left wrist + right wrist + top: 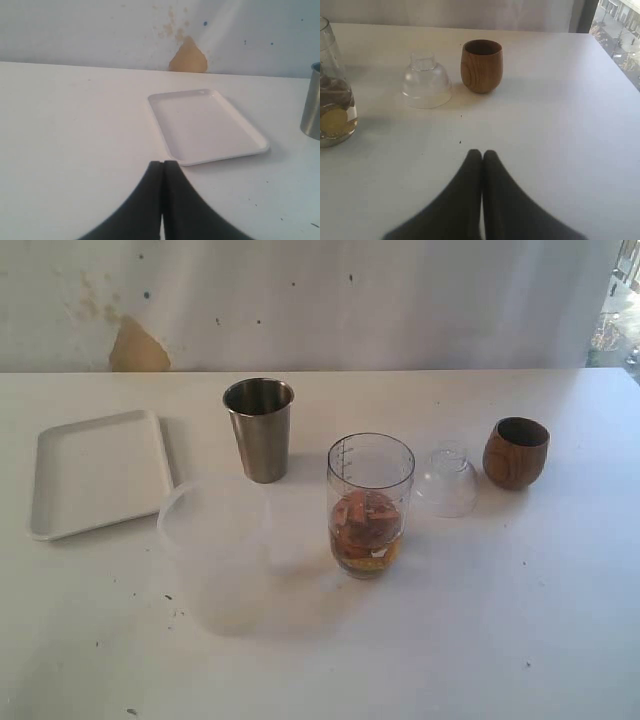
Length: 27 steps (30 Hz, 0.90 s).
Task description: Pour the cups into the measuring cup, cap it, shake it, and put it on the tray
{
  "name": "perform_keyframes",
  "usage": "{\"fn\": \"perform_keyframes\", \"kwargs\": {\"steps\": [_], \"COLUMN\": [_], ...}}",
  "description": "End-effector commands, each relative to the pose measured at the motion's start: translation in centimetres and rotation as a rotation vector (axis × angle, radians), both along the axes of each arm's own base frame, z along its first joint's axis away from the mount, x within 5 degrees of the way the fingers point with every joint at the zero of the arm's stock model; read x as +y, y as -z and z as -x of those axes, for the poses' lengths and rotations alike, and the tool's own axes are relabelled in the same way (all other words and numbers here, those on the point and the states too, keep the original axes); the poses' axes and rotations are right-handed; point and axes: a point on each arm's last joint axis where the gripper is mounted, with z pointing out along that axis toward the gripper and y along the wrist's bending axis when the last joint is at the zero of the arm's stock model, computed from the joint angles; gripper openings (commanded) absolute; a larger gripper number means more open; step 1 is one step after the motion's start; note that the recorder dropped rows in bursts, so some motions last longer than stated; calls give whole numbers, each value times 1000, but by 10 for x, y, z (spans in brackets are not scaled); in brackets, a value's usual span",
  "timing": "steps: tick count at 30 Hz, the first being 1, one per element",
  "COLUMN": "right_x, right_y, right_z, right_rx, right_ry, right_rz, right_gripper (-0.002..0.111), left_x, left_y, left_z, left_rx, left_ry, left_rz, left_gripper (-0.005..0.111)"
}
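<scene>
The tray (210, 125) lies just ahead of the left pincer (162, 167), the tumbler (312, 102) farther off beside it. Ahead of the right pincer (482, 156), open worktop (560, 125) runs up to the lid (426, 85) and wooden cup (481, 66), standing near each other; the measuring cup (332, 100) flanks that path.

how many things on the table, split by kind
cups: 4 (steel tumbler, wooden cup, measuring cup, frosted cup)
clear dome lid: 1
tray: 1
total: 6
</scene>
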Motion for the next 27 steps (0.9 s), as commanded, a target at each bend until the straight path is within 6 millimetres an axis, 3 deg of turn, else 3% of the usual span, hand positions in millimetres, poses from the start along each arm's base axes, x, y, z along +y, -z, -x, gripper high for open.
{"fn": "perform_keyframes", "kwargs": {"steps": [1,27], "right_x": [0,0], "right_y": [2,2], "right_z": [0,0], "right_rx": [4,3], "right_ry": [1,2], "right_rz": [-2,-4], "right_gripper": [0,0], "left_x": [0,0], "left_y": [1,1], "left_z": [0,0], "left_rx": [-6,-1], "left_ry": [1,18], "left_rz": [3,-80], "left_gripper": [0,0]}}
